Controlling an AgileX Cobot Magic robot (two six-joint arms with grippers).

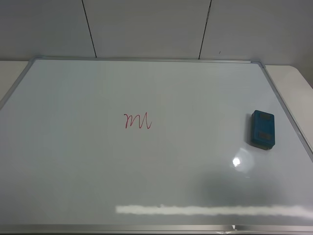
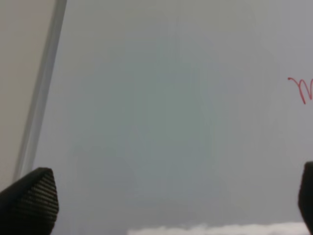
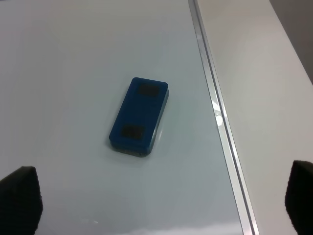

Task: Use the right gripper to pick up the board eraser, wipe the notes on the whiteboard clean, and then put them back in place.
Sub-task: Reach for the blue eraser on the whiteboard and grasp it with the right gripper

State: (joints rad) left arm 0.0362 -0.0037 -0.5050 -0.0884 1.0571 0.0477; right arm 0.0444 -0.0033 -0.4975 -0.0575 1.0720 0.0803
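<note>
The whiteboard (image 1: 98,176) fills most of the exterior high view. The red notes (image 1: 137,121), a cursive "m", sit near its middle; their edge shows in the left wrist view (image 2: 302,89). The teal-blue board eraser (image 1: 263,129) lies flat near the board's right frame and shows in the right wrist view (image 3: 140,115). My right gripper (image 3: 161,203) is open and empty, fingertips (image 3: 19,198) wide apart, hovering short of the eraser. My left gripper (image 2: 171,200) is open and empty above the board's left part. Neither arm shows in the exterior high view.
The board's silver frame (image 1: 286,107) runs close to the eraser's right side, with a beige table surface (image 1: 293,78) beyond it. A grey panelled wall (image 1: 146,27) stands behind. A bright light reflection (image 1: 236,162) lies on the board below the eraser.
</note>
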